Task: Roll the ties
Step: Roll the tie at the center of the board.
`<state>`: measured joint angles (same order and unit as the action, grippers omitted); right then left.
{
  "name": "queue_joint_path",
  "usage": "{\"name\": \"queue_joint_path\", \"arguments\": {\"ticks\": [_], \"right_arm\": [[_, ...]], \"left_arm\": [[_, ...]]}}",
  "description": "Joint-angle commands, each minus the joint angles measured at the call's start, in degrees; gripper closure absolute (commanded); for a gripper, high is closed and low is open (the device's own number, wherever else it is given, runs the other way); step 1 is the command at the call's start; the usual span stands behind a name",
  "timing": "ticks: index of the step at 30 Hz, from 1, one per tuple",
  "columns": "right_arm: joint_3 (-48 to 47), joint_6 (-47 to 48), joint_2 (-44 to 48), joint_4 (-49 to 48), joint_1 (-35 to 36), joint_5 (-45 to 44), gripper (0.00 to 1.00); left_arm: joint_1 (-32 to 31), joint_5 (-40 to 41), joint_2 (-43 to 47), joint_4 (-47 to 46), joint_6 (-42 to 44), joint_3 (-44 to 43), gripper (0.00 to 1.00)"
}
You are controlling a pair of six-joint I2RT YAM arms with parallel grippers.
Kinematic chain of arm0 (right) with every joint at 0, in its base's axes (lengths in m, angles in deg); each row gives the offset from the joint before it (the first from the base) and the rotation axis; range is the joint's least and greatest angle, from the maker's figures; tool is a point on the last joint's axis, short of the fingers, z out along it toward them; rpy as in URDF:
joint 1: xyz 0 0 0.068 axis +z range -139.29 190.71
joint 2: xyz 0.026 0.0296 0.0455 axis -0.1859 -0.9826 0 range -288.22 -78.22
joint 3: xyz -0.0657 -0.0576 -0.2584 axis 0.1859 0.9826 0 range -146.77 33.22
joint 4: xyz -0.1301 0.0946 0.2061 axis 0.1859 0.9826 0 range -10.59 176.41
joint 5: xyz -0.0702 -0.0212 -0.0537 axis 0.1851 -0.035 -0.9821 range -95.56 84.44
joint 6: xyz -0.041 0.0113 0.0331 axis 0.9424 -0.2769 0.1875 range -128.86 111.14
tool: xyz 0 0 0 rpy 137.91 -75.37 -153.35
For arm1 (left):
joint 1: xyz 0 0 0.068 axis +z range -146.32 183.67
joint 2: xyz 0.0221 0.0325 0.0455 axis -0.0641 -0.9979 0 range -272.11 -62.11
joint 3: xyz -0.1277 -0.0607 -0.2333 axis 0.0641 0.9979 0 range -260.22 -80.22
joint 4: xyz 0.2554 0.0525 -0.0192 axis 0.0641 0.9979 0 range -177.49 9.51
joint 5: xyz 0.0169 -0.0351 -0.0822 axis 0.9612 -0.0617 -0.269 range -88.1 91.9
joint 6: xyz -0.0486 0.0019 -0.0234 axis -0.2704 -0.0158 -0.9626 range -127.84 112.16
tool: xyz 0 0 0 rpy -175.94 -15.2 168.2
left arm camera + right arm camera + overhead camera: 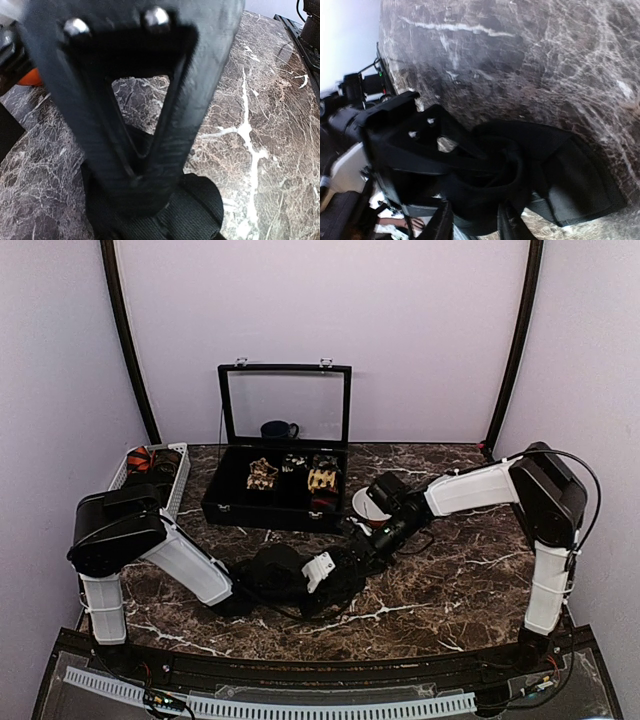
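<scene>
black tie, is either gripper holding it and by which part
The right gripper pinches the black tie at its rolled bunch, the flat end lying free. The left gripper sits on the same roll; whether it grips cannot be told.

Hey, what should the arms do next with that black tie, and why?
Probably wind the roll a bit further toward the loose part: the black tie is only partly rolled, and its wide end lies flat on the marble table.

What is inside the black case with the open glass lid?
The black hinged case holds a tan rolled tie, a black-white rolled tie and a second tan rolled tie. A red-and-dark rolled tie shows in the nearest compartment at the right; the contents of the other nearest compartments cannot be told.
</scene>
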<state>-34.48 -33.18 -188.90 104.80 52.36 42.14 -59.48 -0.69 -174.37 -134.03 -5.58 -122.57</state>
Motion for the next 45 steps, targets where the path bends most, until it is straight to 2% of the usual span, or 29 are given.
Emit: {"name": "queue_joint_path", "arguments": {"ticks": [1,4,8,13,18,19,22,26,28,33,37,41,45], "right_arm": [[-1.24,3.92,-3.25,2.59,0.23,-1.30,0.81],[-2.50,6.26,-4.87,4.27,-0.22,-3.53,0.99],[-1.94,6.97,-5.34,3.80,-2.05,-4.52,1.00],[-1.02,8.17,-5.84,4.14,-4.05,-5.71,1.00],[-0.37,8.41,-6.34,3.83,-5.49,-6.61,1.00],[-0.53,8.47,-6.58,3.85,-5.52,-6.59,1.00],[-1.15,8.30,-5.84,4.11,-5.53,-5.91,1.00],[-1.62,7.76,-2.83,4.87,-5.61,-4.85,1.00],[-1.81,7.93,-1.56,6.08,-5.65,-4.56,0.94],[-1.39,5.91,1.93,6.01,-5.83,-2.91,0.66],[-0.73,1.88,3.90,3.03,-5.28,2.42,0.47],[-1.07,2.53,3.17,4.44,-3.32,3.42,0.45],[-0.29,3.67,1.52,5.23,-2.10,2.71,0.48]], "left_arm": [[0.27,-0.55,-0.06,6.14,-1.12,-0.46,0.61],[0.23,-0.97,0.06,6.36,-1.11,-0.96,0.58],[0.33,-1.09,1.13,4.78,-1.56,-0.54,0.42],[0.36,-0.69,1.70,3.31,-0.91,-1.00,0.28],[0.31,0.27,0.97,2.24,-0.92,-1.97,0.26],[0.31,-0.02,0.40,2.43,-0.75,-2.46,0.29],[0.31,0.17,-1.63,5.30,-0.43,-5.01,0.50],[0.31,0.32,-3.01,7.82,-0.62,-5.92,0.63],[0.30,0.45,-2.96,8.30,-0.77,-5.33,0.64],[0.31,0.79,-2.75,10.12,-0.47,-4.89,0.65],[0.27,1.10,-2.78,11.50,-0.42,-5.37,0.65],[0.30,1.31,-2.83,12.08,-0.60,-5.46,0.65],[0.32,1.46,-2.78,12.22,-0.85,-5.46,0.65]]}}
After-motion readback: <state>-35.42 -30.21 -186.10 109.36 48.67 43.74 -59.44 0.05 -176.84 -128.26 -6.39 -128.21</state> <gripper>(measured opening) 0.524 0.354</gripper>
